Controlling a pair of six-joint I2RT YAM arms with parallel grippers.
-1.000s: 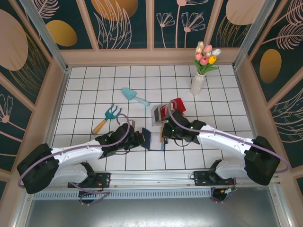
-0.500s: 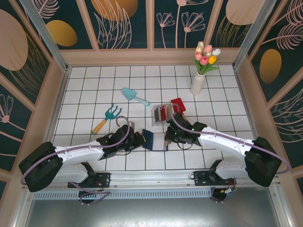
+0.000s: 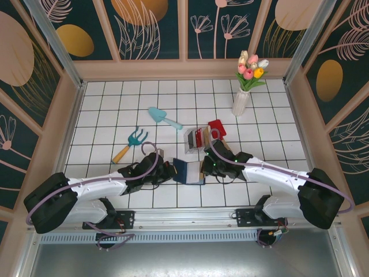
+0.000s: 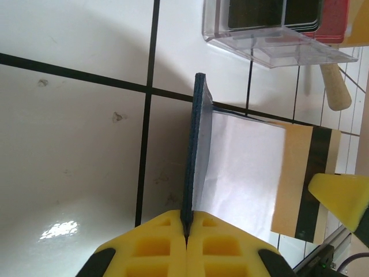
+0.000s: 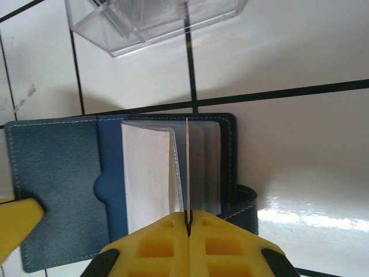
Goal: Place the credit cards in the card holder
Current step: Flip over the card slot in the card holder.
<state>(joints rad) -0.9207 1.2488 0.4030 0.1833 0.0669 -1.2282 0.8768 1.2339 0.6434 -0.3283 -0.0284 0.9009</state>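
The left gripper (image 4: 186, 224) is clamped tight on the card holder (image 4: 196, 144) cover. The right gripper (image 5: 188, 218), also closed, pinches a gold-tan card (image 4: 291, 173) (edge-on among the holder's inner sleeves).

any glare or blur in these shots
Left wrist: a bright glare patch on the table beside the left tool, whose yellow pads look soft this close to the lens; right wrist: a wide glare streak on the table beside the holder; top external: even light, sharp throughout.
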